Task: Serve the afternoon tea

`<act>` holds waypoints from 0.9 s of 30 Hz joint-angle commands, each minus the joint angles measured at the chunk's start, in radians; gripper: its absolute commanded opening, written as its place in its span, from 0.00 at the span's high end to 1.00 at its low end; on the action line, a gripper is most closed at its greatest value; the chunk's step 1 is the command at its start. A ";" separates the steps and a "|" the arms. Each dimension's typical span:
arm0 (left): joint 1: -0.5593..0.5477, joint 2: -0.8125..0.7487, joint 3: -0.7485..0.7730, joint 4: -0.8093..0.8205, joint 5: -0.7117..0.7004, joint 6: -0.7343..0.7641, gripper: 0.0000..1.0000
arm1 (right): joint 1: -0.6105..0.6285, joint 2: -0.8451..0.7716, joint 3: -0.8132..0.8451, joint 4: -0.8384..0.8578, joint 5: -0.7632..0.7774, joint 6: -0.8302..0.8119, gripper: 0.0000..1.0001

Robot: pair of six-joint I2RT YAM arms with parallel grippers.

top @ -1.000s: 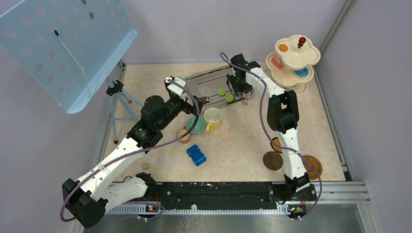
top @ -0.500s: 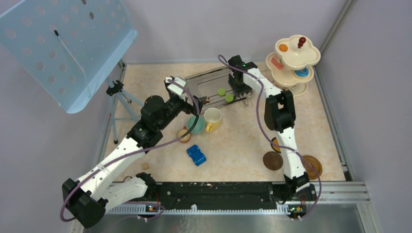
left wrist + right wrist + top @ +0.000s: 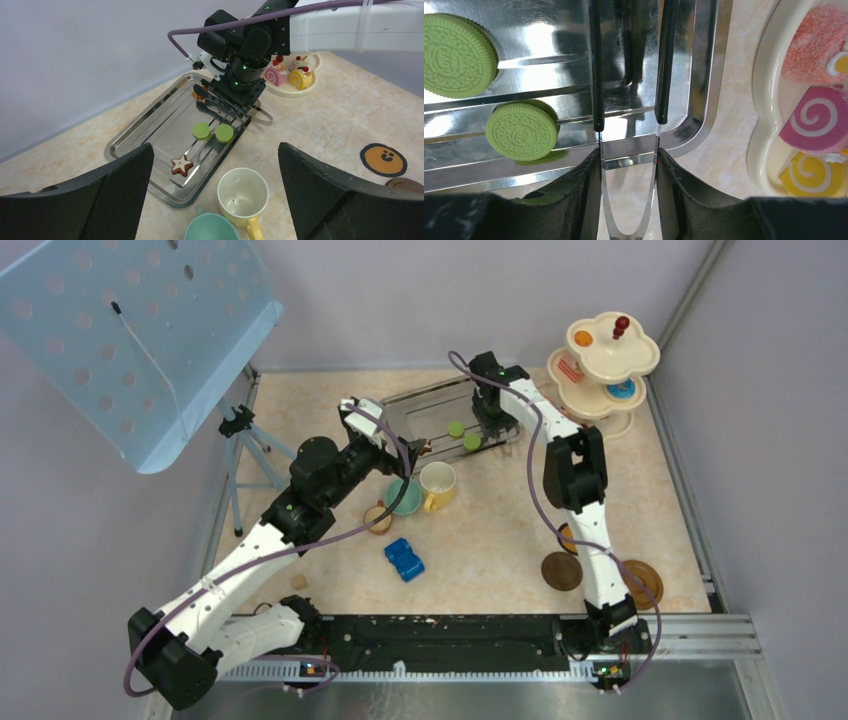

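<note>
While hanging low over the tray, pinching the tongs in the right gripper: pads pressed against both springy metal arms, partly closed, tongs firmly in hand. Compared with a second ago: elbow swung a little toward the middle, wrist nudged a shade left, any change in the squeeze too fine to judge from above. Nothing caught between the black tips yet. Green cookies lying just left of those tips, the nearer almost alongside. Tiered stand with its roll cakes off to the right. Reads as lining up for a pick, not yet a serve. Probably calls for closing the tips on the orange-brown pastry at the back of the tray. Left gripper spread wide, holding nothing, hovering just behind the yellow mug and teal cup.
</note>
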 commanded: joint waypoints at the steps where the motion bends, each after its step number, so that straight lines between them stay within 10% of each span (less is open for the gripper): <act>1: -0.004 -0.014 0.001 0.041 -0.001 0.006 0.01 | 0.014 -0.044 0.034 0.013 0.020 0.009 0.85; 14: -0.003 -0.013 0.000 0.042 0.003 0.005 0.01 | 0.003 -0.321 -0.222 0.134 -0.086 0.055 1.00; 27: -0.003 -0.007 -0.001 0.040 -0.005 0.008 0.01 | -0.003 -0.115 0.006 0.108 -0.014 -0.010 0.71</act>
